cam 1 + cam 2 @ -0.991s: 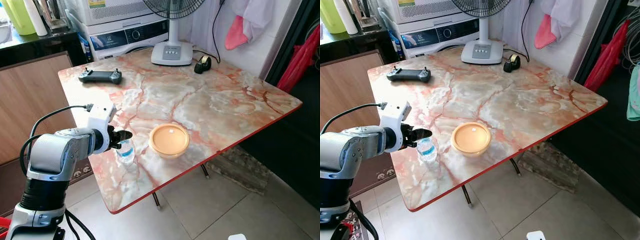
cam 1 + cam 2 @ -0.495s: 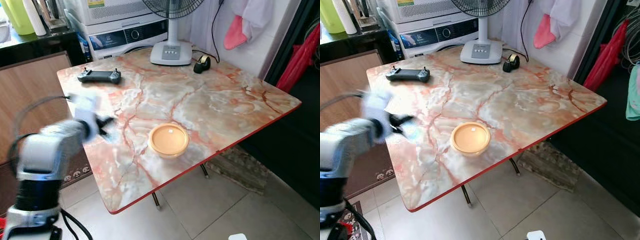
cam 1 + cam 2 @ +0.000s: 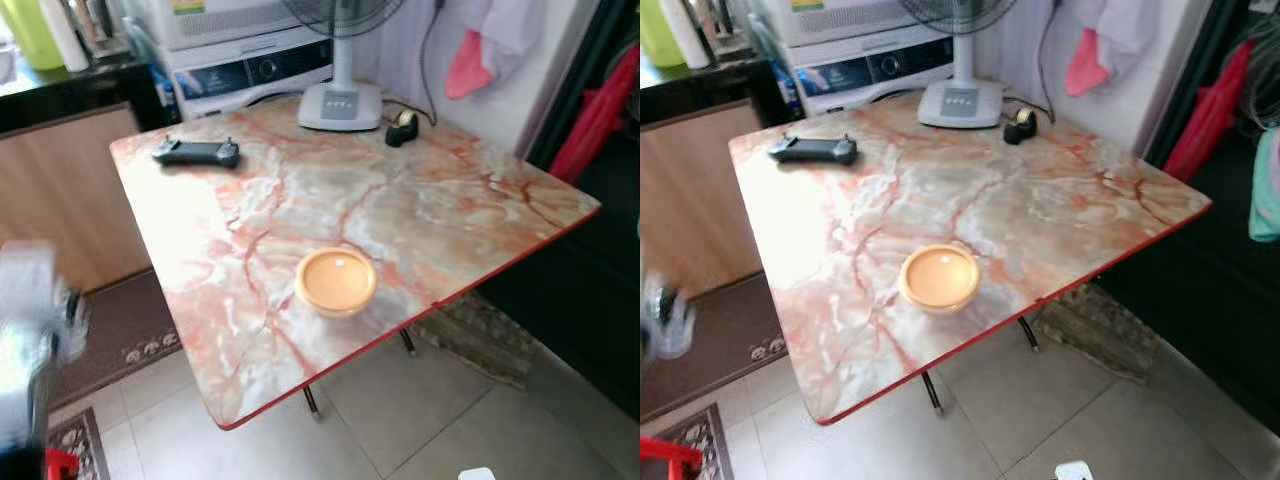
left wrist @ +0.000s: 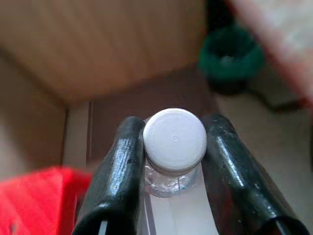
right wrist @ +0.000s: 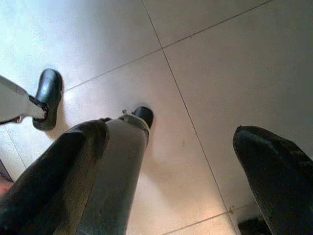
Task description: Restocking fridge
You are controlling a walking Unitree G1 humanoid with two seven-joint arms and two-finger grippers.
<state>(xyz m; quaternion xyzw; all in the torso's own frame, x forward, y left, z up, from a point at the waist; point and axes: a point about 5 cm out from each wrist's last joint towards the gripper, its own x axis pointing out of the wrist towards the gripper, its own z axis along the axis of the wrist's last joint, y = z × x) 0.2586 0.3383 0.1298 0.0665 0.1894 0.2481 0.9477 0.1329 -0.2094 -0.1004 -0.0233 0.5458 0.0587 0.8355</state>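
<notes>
the small clear plastic water bottle with a white ribbed cap sits between the two long black fingers of the left gripper. the fingers squeeze its neck from both sides, just under the cap. the cap is round and clean, and the clear neck shows below it. in the left wrist view the bottle's cap end faces the camera, and the cap sits between the fingers. in the head views the left gripper and bottle are a blurry shape at the robot's left, off the edge of the worktop and above the dark floor mat.

the right gripper hangs over the pale tiled floor, and its fingers are spread wide apart with nothing between them.

on the pink marble worktop with a red edge, the round orange bowl with a lid on it stands near the front edge. what is inside cannot be seen. farther back lie a dark hand controller, a white fan base and a black tape roll.
</notes>
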